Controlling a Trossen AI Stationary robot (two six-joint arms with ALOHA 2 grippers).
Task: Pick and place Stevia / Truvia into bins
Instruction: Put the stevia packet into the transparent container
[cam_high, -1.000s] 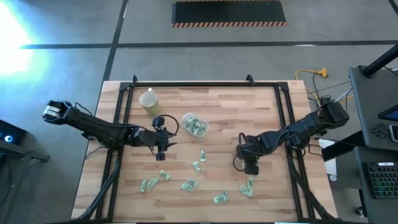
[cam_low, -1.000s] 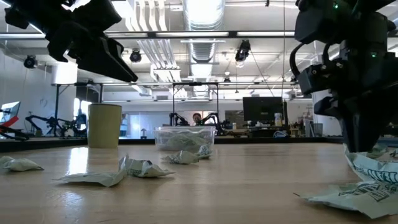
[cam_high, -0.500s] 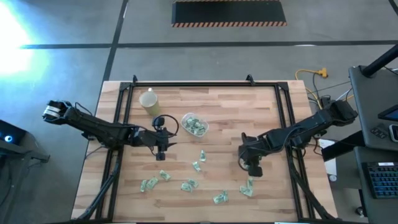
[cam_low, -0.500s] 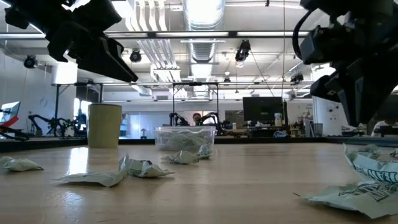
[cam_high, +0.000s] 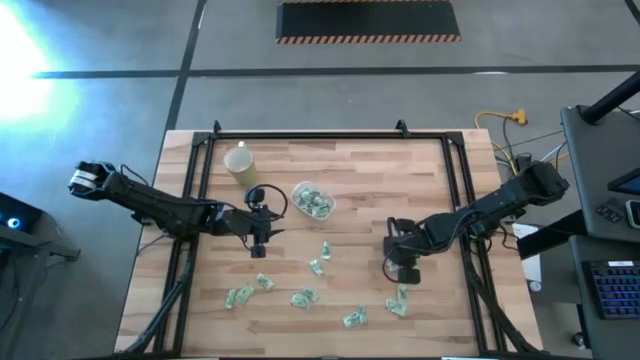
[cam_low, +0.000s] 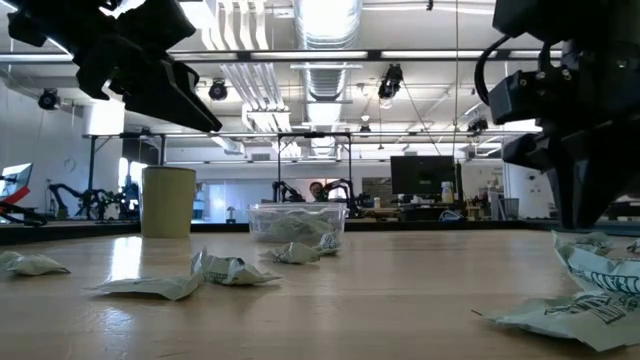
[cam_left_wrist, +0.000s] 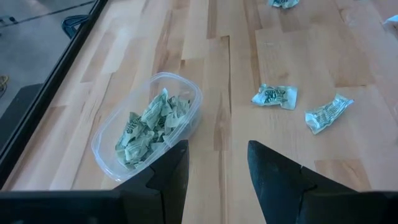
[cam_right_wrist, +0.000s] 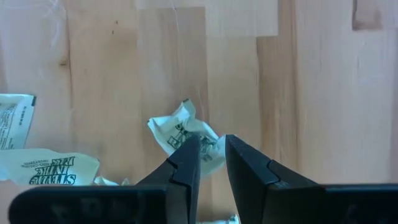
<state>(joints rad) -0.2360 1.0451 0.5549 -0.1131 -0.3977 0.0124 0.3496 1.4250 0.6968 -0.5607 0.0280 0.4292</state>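
My right gripper hangs over a crumpled Stevia sachet, fingers narrowly apart, their tips hiding its near edge; contact cannot be judged. My left gripper waits, fingers apart and empty, the clear tub of sachets just beyond them on the counter.

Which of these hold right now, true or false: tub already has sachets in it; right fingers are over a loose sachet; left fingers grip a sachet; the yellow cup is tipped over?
1. The clear tub already holds sachets. True.
2. The right gripper has its fingers over a crumpled sachet. True.
3. The left gripper grips a sachet. False: its fingers are open with nothing between them.
4. The yellow cup is tipped over. False: it stands upright.
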